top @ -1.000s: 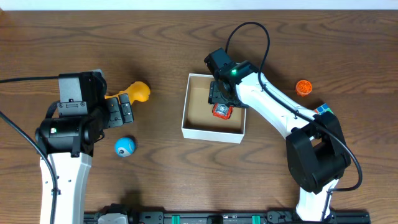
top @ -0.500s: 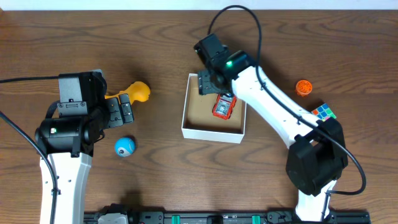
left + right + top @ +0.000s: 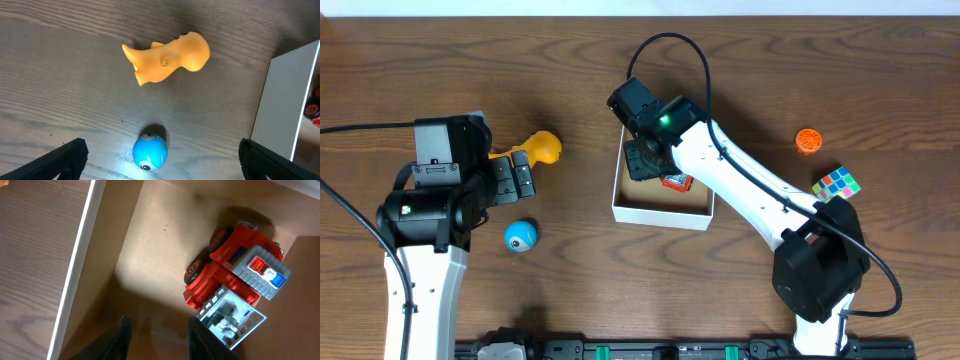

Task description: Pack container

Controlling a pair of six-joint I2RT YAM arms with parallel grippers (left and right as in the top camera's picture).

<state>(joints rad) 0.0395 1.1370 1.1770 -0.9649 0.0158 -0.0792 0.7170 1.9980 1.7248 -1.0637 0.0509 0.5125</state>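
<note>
The container (image 3: 661, 211) is a shallow white box with a brown inside, at mid table. A red toy fire truck (image 3: 677, 183) lies inside it, also in the right wrist view (image 3: 235, 275). My right gripper (image 3: 642, 160) is partly open and empty over the box's left part (image 3: 157, 340), beside the truck. My left gripper (image 3: 523, 176) is open and empty (image 3: 160, 170) above the table, between a yellow toy (image 3: 542, 147) and a blue ball (image 3: 520, 236). The ball (image 3: 149, 152) and yellow toy (image 3: 167, 57) show in the left wrist view, with the box wall (image 3: 282, 100) at right.
An orange round toy (image 3: 808, 141) and a small colour cube (image 3: 836, 185) lie on the wooden table at the right. Cables run along the right arm and from the left arm out of view at the left.
My right gripper closed partway and moved left and up, away from the red truck inside the box. The colour cube is now uncovered. The left arm has not moved.
</note>
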